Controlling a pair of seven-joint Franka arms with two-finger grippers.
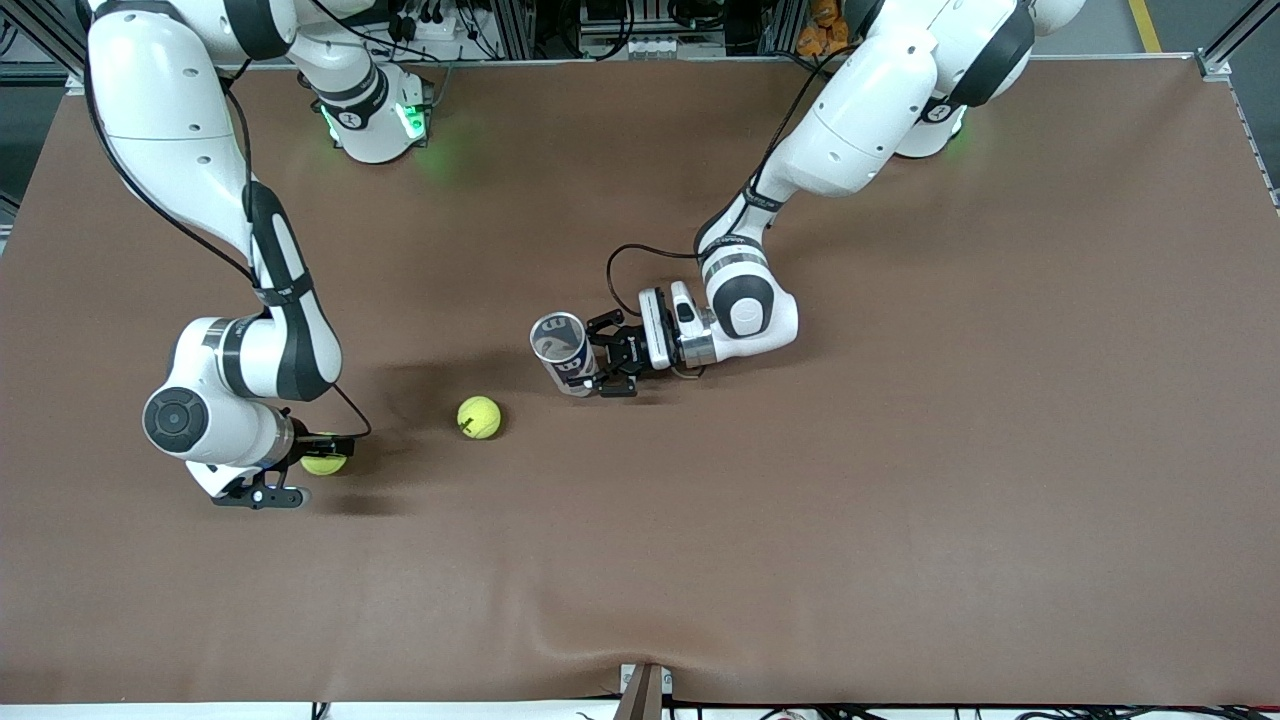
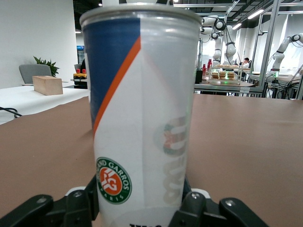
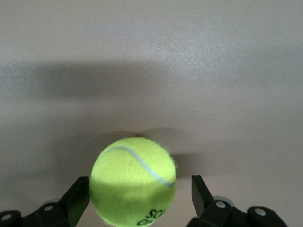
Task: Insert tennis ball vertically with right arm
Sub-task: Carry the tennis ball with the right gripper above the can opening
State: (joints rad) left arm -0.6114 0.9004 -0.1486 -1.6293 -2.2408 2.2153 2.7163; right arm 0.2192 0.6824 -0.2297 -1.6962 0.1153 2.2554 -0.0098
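Early stage: right gripper (image 3: 137, 201) straddles a tennis ball (image 1: 323, 464), fingers open (not gripping). Left gripper (image 1: 612, 362) clamps the upright can (image 1: 562, 354); insertion remains.

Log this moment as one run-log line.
left end effector: shut on can | right end effector: open around tennis ball | second ball: on table

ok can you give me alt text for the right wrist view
A yellow-green tennis ball sits on the brown table between the two black fingers of the right claw, which stand open on either side with a gap at each side of the ball. The ball's white seam curves across its top, and dark shadows fall on the table around it.
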